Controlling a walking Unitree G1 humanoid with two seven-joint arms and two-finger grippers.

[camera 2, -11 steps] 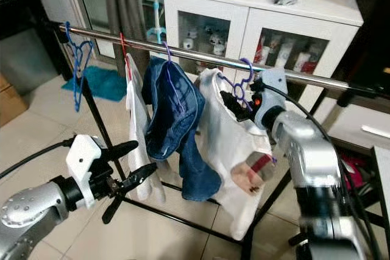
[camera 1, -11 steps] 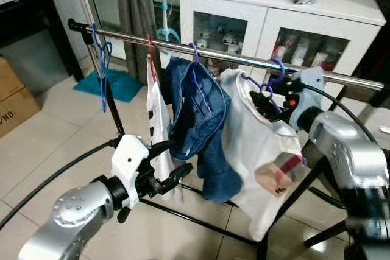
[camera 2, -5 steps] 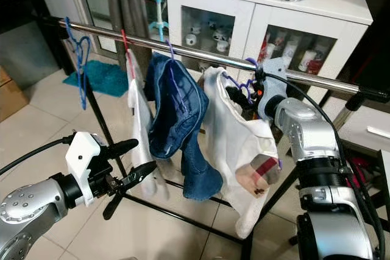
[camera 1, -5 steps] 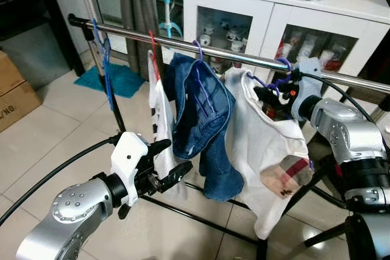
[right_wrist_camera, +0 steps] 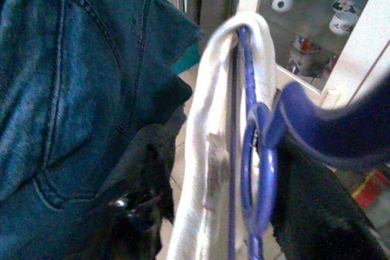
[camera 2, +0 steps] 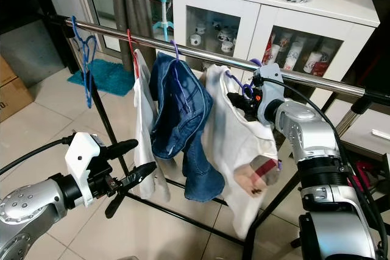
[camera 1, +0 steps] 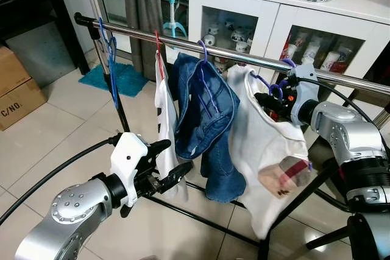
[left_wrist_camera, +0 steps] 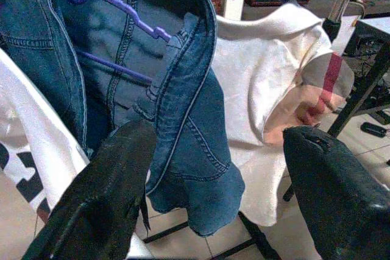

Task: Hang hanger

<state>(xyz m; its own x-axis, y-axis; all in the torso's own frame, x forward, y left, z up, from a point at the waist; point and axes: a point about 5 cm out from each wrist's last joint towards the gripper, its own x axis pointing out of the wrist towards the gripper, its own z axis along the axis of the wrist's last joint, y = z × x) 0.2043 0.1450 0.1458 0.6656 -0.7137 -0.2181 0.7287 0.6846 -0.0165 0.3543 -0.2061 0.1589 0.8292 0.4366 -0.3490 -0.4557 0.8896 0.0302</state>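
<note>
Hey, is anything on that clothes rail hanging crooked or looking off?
Yes. The white shirt hangs lopsided on its purple hanger, sagging toward the floor, with the right pincer at its neck. The denim jacket hangs on its hanger. The blue hanger at the rail end is bare.

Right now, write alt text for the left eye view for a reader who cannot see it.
The right claw is at the purple hanger carrying a white shirt, its hook on a steel rail. Beside it hang a denim jacket, a white garment and an empty blue hanger. The left claw is open, low in front.
</note>
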